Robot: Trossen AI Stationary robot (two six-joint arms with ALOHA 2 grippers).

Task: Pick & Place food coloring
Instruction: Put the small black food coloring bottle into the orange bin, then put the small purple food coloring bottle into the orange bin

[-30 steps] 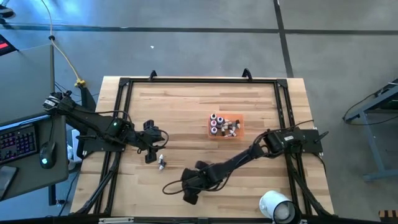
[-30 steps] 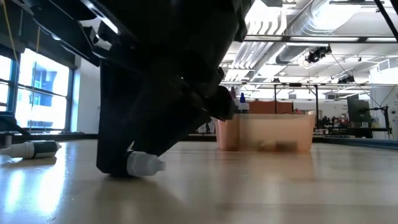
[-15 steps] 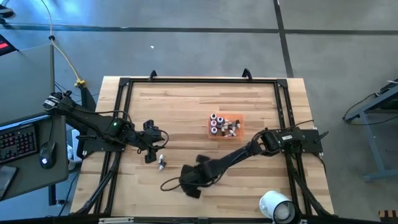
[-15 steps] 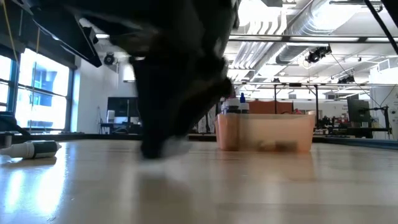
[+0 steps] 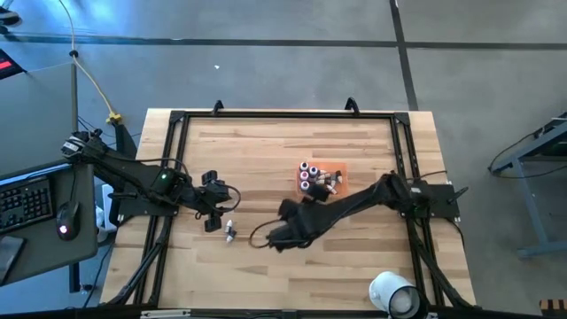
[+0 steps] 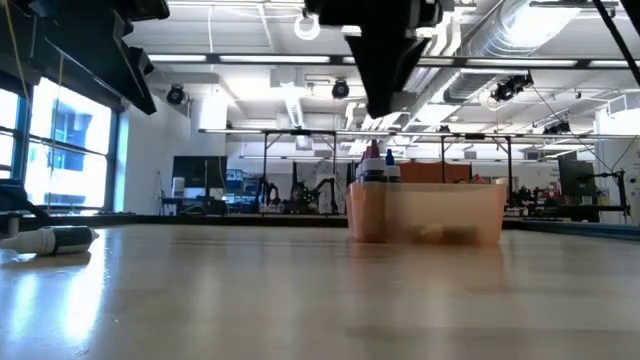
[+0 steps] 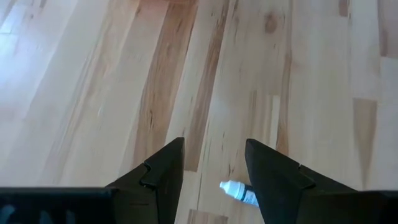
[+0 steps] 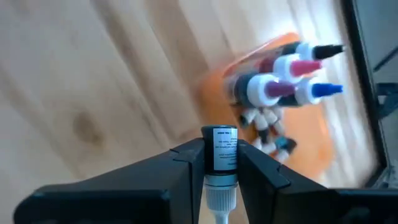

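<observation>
One food coloring bottle (image 8: 221,152) sits clamped between the fingers of the right gripper (image 8: 217,163), body upward in the right wrist view and nozzle toward the camera. The right arm hangs above the worktop (image 5: 266,168), just beside the orange tray (image 5: 341,173) on its left-arm side.

Procedure for the step in hand, as judged from this position:
1. Carry the bottle over the tray at a height that clears the capped bottles (image 8: 280,81) standing upright in it.
2. Aim for the part of the tray where bottles lie flat, not the upright cluster, to avoid knocking any over.
3. Lower before release; a drop from height may bounce the bottle out.

The left gripper (image 7: 214,171) waits with its fingers apart above the worktop, holding nothing. A loose bottle (image 7: 238,191) lies on its side just beside one finger; it shows also in the low view (image 6: 50,240).

The held bottle carries a white label with small print, too small to read. No brand name is legible anywhere.
</observation>
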